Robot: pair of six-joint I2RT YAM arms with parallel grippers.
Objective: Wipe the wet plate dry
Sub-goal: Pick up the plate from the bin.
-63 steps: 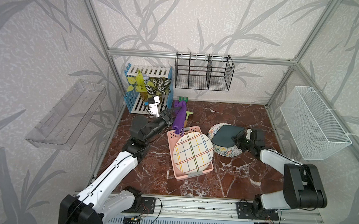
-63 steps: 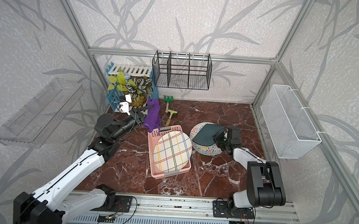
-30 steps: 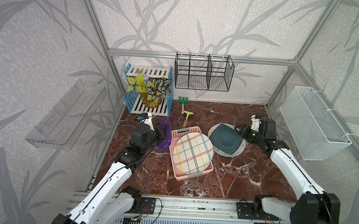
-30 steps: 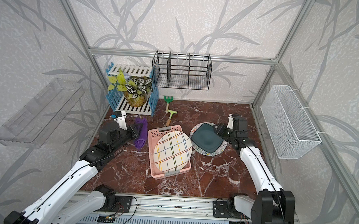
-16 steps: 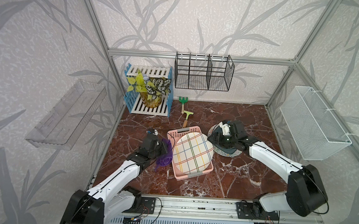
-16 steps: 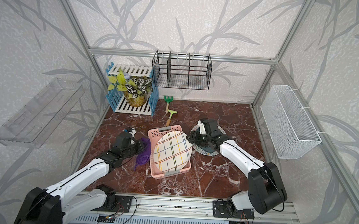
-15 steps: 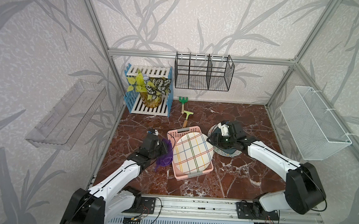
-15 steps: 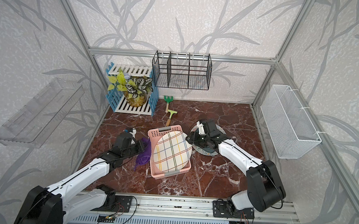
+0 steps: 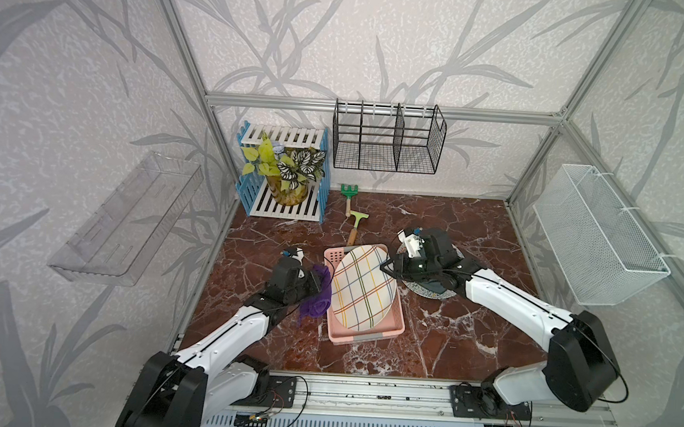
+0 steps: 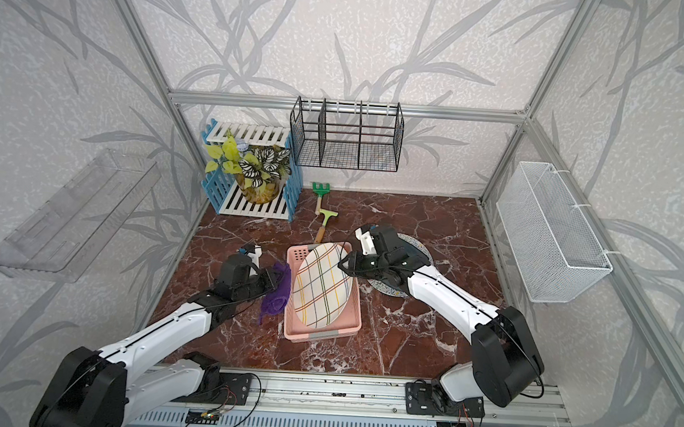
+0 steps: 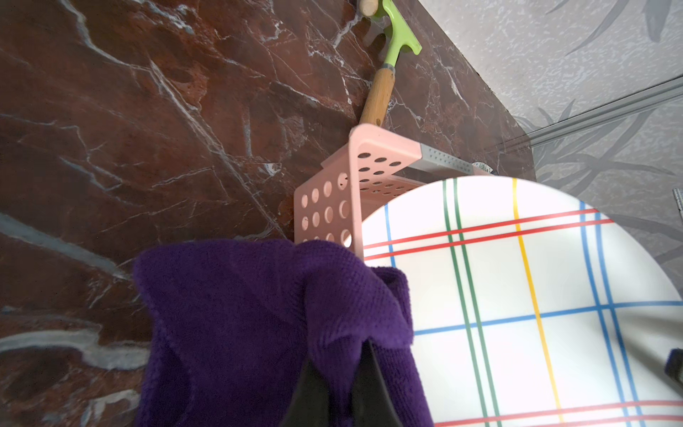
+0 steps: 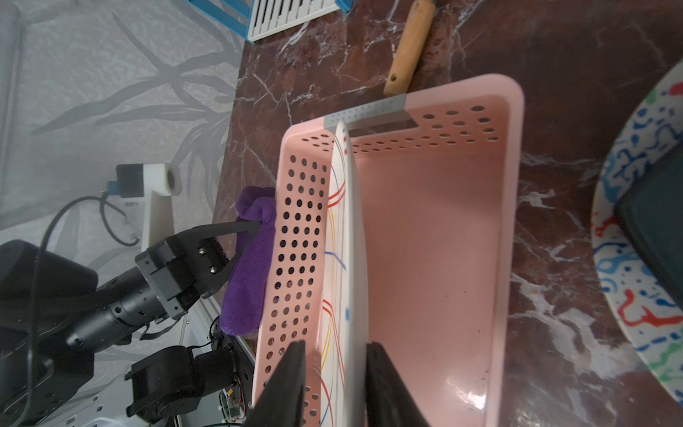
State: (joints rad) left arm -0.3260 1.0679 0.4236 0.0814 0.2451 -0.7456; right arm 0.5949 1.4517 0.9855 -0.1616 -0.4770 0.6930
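A white plate with coloured plaid lines (image 9: 362,293) (image 10: 321,288) (image 11: 517,295) leans on edge in a pink perforated basket (image 9: 365,336) (image 10: 320,337) (image 12: 443,222). My left gripper (image 9: 320,280) (image 11: 338,355) is shut on a purple cloth (image 9: 317,292) (image 10: 276,290) (image 11: 240,314) (image 12: 251,266), just outside the basket's left wall, beside the plate's face. My right gripper (image 9: 386,266) (image 10: 341,263) (image 12: 334,351) straddles the plate's far right rim (image 12: 349,240). One finger is on the plate's back and a small gap remains at the other.
A speckled plate (image 9: 429,293) (image 12: 628,258) carrying a dark square dish lies right of the basket, under my right arm. A green rake (image 9: 350,190) and hoe (image 9: 358,219) lie behind the basket. A plant crate (image 9: 285,178) stands back left. Wall racks (image 9: 385,144) (image 9: 599,238) hang around.
My right arm swung left from the dark dish to the plaid plate's rim, its jaws narrowing. My left arm carried the purple cloth forward and down beside the basket.
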